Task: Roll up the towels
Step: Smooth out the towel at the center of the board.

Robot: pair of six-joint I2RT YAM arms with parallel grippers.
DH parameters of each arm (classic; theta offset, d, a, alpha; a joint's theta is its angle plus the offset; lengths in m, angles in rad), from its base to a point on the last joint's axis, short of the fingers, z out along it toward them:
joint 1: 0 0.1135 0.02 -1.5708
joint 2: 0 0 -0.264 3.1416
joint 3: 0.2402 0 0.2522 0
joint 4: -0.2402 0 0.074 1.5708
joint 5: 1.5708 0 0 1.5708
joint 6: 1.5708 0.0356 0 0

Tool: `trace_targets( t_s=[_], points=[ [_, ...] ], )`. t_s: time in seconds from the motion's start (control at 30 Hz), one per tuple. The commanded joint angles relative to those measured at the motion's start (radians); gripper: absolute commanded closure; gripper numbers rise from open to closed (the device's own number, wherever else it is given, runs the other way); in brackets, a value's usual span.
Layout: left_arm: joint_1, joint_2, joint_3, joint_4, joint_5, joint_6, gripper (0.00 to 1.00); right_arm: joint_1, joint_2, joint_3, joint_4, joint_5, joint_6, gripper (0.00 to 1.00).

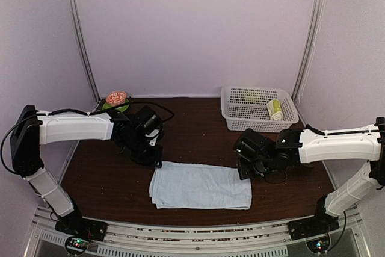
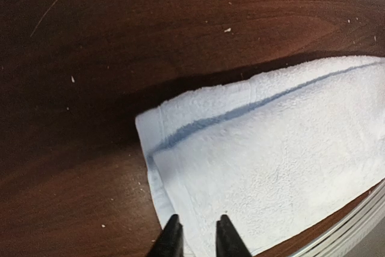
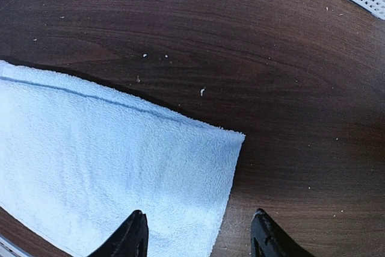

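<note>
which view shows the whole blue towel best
The top external view: the blue towel shows whole there, lying folded flat on the table. The left wrist view catches only its left end, the right wrist view only its right end and corner.

- I see the flat towel (image 1: 200,186) in plain pale blue, with a darker blue line along one edge.
- My table (image 1: 198,130) is dark brown woodgrain.
- The perforated basket (image 1: 255,124) is white.
- The rolled towel (image 1: 275,109) is lime-yellow.
</note>
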Motion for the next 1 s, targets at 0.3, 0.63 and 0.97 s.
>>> trace_targets(
  t_s=[0.3,0.63,0.97],
  points=[
    [-0.006,0.055,0.032,-0.012,-0.047,0.0,0.62,-0.004,-0.018,-0.005,0.009,0.003,-0.009,0.42],
    [-0.006,0.13,0.043,0.025,-0.02,-0.006,0.66,-0.005,-0.02,-0.008,0.004,0.007,-0.01,0.42],
    [-0.006,0.152,0.033,0.044,0.009,-0.002,0.71,-0.008,-0.014,-0.009,0.012,0.003,-0.015,0.42]
  ],
)
